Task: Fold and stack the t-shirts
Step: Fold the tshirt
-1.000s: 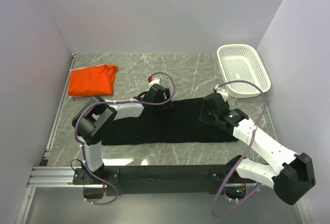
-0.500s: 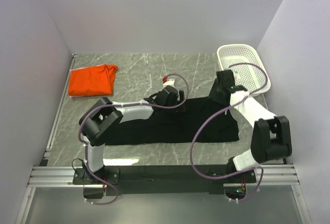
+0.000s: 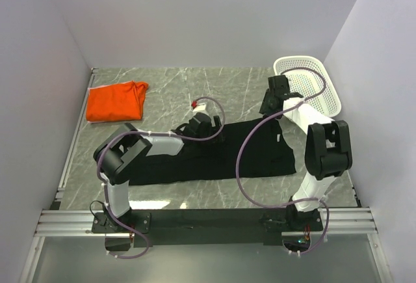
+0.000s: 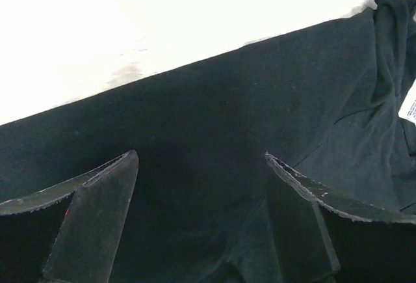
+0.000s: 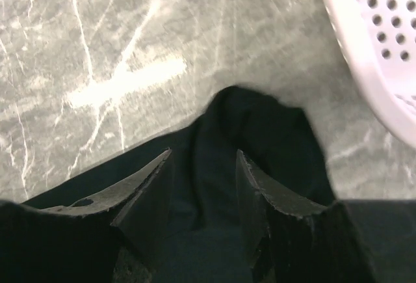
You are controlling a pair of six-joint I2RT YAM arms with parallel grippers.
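Observation:
The black t-shirt [image 3: 227,156] lies spread in a long band across the middle of the marble table. The folded orange t-shirt [image 3: 116,101] lies at the far left. My left gripper [image 3: 211,129] is low over the black shirt's far edge, jaws wide open, with flat black cloth [image 4: 214,101] under them [image 4: 200,154]. My right gripper [image 3: 272,104] is at the shirt's far right corner. In the right wrist view its jaws [image 5: 204,151] stand narrowly apart with a bunched fold of black cloth [image 5: 260,120] between and beyond them.
A white mesh basket [image 3: 325,101] stands at the far right, close to my right gripper; its rim shows in the right wrist view [image 5: 370,23]. A white label [image 4: 409,107] lies on the shirt. Walls close in the table on three sides.
My right arm has swung from the near right of the shirt out to its far right corner by the basket. My left gripper shifted right, then slightly back left.

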